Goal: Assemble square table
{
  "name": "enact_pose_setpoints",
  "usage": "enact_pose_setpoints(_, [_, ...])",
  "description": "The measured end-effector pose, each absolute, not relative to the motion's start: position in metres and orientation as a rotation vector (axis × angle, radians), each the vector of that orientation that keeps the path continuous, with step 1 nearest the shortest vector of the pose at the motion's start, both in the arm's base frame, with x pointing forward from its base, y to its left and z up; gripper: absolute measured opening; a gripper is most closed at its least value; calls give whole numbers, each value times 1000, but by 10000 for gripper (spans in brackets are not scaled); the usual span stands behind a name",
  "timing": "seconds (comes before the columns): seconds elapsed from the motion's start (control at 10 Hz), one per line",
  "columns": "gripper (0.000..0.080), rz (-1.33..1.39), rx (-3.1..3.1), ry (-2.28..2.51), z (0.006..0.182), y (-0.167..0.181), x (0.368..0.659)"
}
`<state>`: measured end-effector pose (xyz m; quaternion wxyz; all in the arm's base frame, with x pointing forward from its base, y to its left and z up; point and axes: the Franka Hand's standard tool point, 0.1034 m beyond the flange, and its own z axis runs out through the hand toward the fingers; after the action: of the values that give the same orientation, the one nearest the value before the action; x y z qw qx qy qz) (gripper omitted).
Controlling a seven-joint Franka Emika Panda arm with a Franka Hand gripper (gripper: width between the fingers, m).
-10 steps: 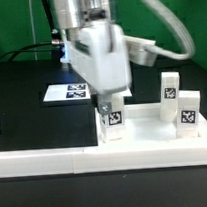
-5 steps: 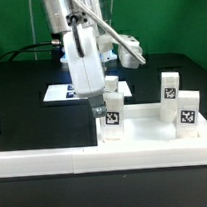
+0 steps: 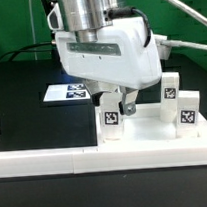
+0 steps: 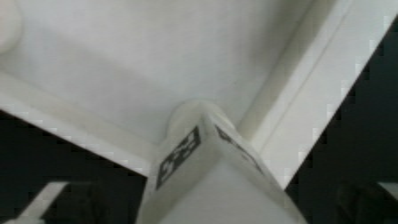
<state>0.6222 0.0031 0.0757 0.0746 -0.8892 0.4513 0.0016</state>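
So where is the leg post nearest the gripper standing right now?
In the exterior view, that leg post stands upright on the square table near its left corner, directly under the gripper.

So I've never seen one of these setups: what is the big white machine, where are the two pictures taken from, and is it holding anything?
The white machine is a robot arm ending in a two-finger gripper. One picture comes from a camera standing off the arm, the other from a camera on its wrist, looking down between the fingers. On the black table lies a large white plastic square slab with small white tagged leg posts standing on it, and a flat marker board behind. The gripper is open around one post and holds nothing.
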Motion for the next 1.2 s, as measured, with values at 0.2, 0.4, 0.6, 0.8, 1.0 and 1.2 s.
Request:
enact_pose_setpoints(0.2, [649, -33, -2923, 808, 75, -5, 623])
enact_pose_setpoints(0.4, [649, -49, -2969, 677, 76, -4, 627])
enact_pose_setpoints(0.6, [607, -48, -2964, 699, 75, -4, 627])
enact_pose_setpoints(0.8, [400, -39, -2916, 866, 75, -3, 627])
enact_pose_setpoints(1.0, [289, -29, -2852, 1054, 75, -3, 627])
enact_pose_setpoints(1.2, [289, -18, -2772, 1249, 75, -3, 627])
